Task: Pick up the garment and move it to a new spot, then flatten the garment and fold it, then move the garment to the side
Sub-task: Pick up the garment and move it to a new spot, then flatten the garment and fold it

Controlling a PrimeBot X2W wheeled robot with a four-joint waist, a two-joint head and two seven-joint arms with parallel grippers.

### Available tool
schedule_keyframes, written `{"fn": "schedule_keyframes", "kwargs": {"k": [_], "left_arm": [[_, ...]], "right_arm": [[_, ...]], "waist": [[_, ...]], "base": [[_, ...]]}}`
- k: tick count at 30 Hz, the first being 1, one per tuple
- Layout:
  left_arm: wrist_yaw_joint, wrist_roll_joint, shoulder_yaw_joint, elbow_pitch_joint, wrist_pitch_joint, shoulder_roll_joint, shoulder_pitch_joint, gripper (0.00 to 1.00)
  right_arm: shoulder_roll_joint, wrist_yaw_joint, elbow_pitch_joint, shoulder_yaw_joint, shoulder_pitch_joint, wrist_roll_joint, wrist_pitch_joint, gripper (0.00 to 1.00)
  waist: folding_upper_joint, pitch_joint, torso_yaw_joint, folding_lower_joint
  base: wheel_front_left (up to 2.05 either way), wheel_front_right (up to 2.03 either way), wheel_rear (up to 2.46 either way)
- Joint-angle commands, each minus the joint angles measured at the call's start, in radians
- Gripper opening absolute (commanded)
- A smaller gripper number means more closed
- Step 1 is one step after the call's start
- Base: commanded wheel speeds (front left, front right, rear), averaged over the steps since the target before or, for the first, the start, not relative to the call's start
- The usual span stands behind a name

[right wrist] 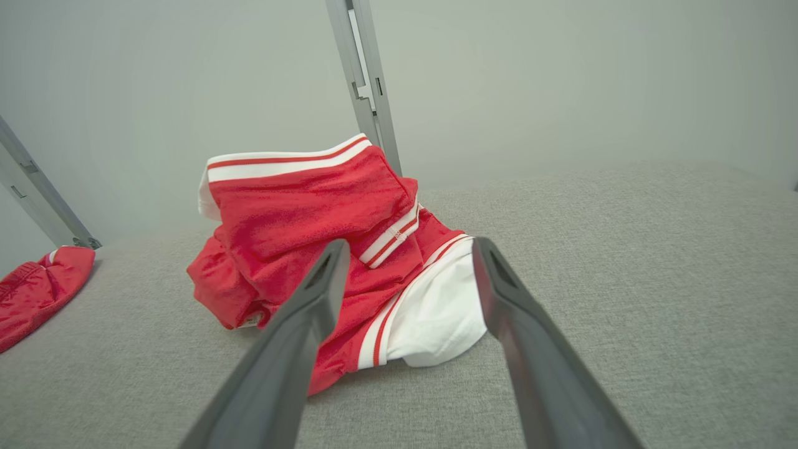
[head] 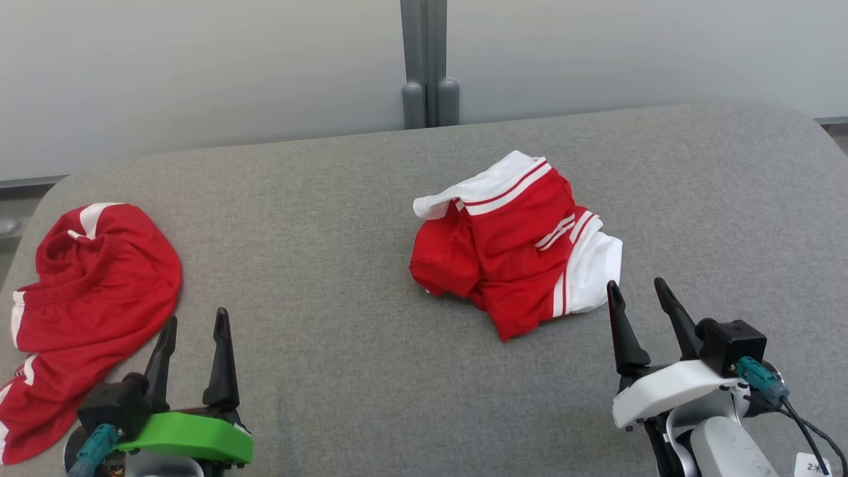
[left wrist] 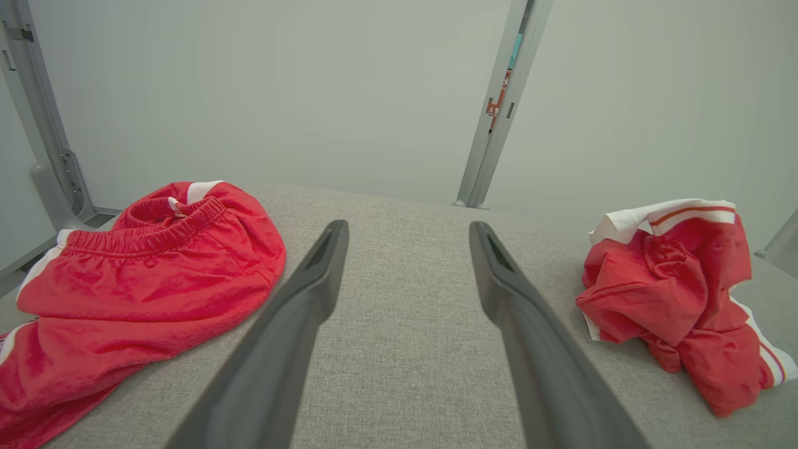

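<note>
Right of centre in the head view, the crumpled garment [head: 513, 255] lies untouched on the worktop [head: 331, 265], right gripper [head: 635, 283] just below it and left gripper [head: 197, 315] at lower left both spread wide and empty; pickup seems next, needing a pinch on a fold.

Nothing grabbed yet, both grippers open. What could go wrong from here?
1. The crumpled red-and-white garment lies bunched in overlapping folds; a pinch by the right gripper, open just short of its white edge, may catch one layer and lift it twisted.
2. The red shorts lie beside the left gripper; that arm could snag or drag them, or take the wrong piece.
3. The shorts sit at the left edge of the grey table; a nudge might push them off.
</note>
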Motion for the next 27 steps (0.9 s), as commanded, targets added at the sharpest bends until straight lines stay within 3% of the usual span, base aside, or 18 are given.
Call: {"fn": "schedule_keyframes", "kwargs": {"k": [1,27], "left_arm": [[-0.007,0.009,0.004,0.004,0.0,-0.008,0.018,1.0],[-0.048,0.061,0.053,0.058,0.0,-0.042,0.007,1.0]], "right_arm": [[-0.003,0.0,-0.005,-0.005,0.01,-0.009,-0.001,1.0],[-0.003,0.0,-0.028,-0.031,0.02,-0.004,0.035,1.0]], "waist": [[0.0,-0.013,0.014,0.0],[0.0,-0.025,0.024,0.0]], "base": [[0.0,0.0,0.0],[0.0,0.0,0.0]]}}
